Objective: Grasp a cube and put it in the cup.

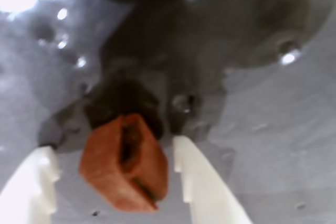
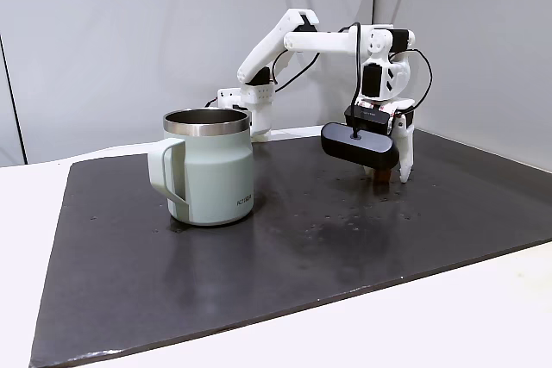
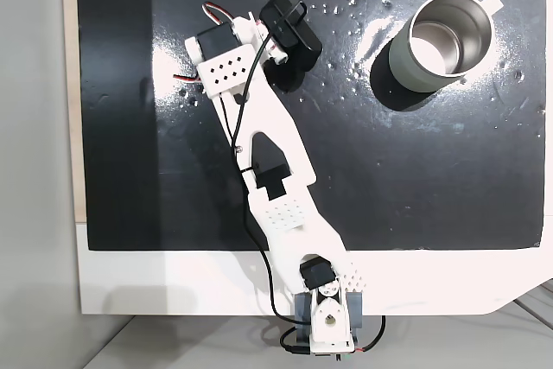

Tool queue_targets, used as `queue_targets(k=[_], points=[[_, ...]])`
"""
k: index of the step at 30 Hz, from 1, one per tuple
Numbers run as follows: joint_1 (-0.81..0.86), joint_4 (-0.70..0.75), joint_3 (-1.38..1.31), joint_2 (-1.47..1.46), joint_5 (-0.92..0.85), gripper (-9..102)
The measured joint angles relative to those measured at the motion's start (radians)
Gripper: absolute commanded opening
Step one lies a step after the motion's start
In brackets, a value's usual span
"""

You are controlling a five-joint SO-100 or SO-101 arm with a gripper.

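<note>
1. The claw (image 1: 113, 174) is seen spread apart, its white fingers (image 1: 202, 182) flanking the cube (image 1: 123, 163) without touching it.
2. The cube, on the dark mat (image 2: 345, 239) well apart from the cup (image 2: 210, 170), is judged light, rigid and matte; opposite flat faces should be gripped.

In the wrist view the cube (image 1: 125, 163) sits between the two fingers (image 1: 202, 182), nearer the right one and tilted; contact with either cannot be confirmed. The mat (image 1: 283, 140) lies beyond the fingertips. In a fixed view the gripper (image 2: 392, 171) stands low over the mat (image 2: 345, 239), with the cup (image 2: 209, 167) well apart to its left, upright on the same mat. The mat rests on the table (image 2: 483, 316).
</note>
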Motion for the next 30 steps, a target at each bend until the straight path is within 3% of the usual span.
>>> queue_targets(k=[5,19,26,30], points=[[-0.014,-0.002,0.0,0.0,0.0,4],[-0.018,0.031,0.009,0.061,0.015,3],[0.005,0.198,-0.196,0.164,0.08,3],[0.028,0.221,-0.219,0.281,0.086,3]])
